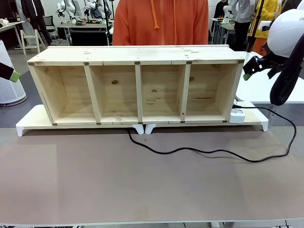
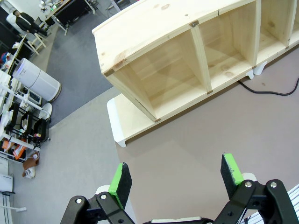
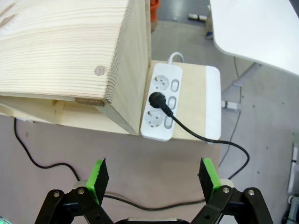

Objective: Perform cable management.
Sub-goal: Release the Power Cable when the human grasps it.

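Both hands wide, holding nothing: right hand (image 3: 153, 179) above cable (image 3: 187, 128) (plugged into power strip (image 3: 162, 101)), left hand (image 2: 176, 178) facing shelf (image 2: 196, 60).

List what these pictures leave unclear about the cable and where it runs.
- Front view: the cable runs under the wooden shelf just left of the two white middle feet; its far end is hidden.
- Right wrist view: the plug sits in the power strip; the strip's own white lead leaves behind the shelf.
- Left wrist view: the cable is cut by the right edge.
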You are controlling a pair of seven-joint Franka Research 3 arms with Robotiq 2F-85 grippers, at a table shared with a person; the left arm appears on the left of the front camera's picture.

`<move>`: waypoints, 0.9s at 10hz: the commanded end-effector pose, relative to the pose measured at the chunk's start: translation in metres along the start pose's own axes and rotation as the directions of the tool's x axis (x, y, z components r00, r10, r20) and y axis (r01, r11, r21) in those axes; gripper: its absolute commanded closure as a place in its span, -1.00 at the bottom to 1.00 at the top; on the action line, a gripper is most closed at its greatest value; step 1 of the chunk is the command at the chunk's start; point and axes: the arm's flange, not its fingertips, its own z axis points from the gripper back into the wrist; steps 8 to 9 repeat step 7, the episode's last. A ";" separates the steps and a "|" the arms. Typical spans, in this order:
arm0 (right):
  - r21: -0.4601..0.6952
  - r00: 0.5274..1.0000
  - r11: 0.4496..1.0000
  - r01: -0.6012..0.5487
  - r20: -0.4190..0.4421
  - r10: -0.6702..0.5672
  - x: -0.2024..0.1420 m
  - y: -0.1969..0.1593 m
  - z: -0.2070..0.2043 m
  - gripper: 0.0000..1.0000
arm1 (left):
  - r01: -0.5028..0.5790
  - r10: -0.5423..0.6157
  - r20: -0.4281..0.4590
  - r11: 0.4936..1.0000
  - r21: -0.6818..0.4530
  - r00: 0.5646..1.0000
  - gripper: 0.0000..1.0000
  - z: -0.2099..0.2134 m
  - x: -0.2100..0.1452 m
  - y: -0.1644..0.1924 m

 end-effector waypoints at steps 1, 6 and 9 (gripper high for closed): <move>0.001 1.000 1.000 0.012 -0.004 -0.012 0.000 0.000 0.000 -1.00 | 0.000 0.000 0.004 1.000 0.004 1.000 -1.00 0.001 0.000 0.000; 0.001 1.000 1.000 0.012 -0.004 -0.012 0.000 0.000 0.000 -1.00 | 0.000 0.000 0.004 1.000 0.004 1.000 -1.00 0.001 0.000 0.000; 0.001 1.000 1.000 0.012 -0.004 -0.012 0.000 0.000 0.000 -1.00 | 0.000 0.000 0.004 1.000 0.004 1.000 -1.00 0.001 0.000 0.000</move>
